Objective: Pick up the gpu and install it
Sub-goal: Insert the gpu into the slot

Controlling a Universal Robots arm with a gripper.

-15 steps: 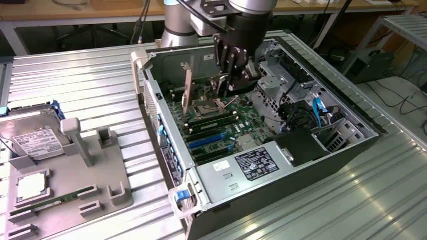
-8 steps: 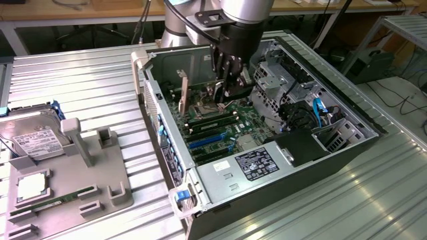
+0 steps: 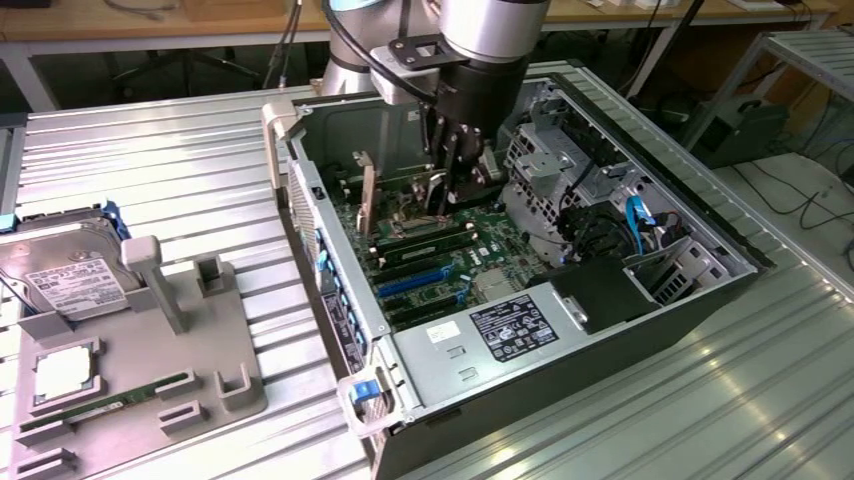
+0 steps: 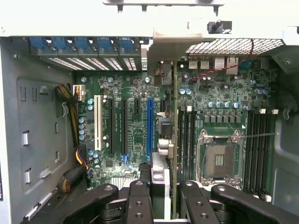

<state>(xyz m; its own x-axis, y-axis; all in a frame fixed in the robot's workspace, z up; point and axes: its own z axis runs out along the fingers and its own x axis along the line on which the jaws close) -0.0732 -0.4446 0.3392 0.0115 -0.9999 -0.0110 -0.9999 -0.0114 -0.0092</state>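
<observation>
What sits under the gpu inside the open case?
Under the gpu, held edge-on by the pincer, lies the green motherboard with its expansion slots. Whatever lies directly below the card is covered by it.

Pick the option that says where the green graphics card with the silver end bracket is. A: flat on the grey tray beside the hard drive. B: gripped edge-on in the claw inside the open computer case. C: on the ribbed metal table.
B: the claw grips the green graphics card edge-on over the green motherboard inside the open computer case.
</observation>
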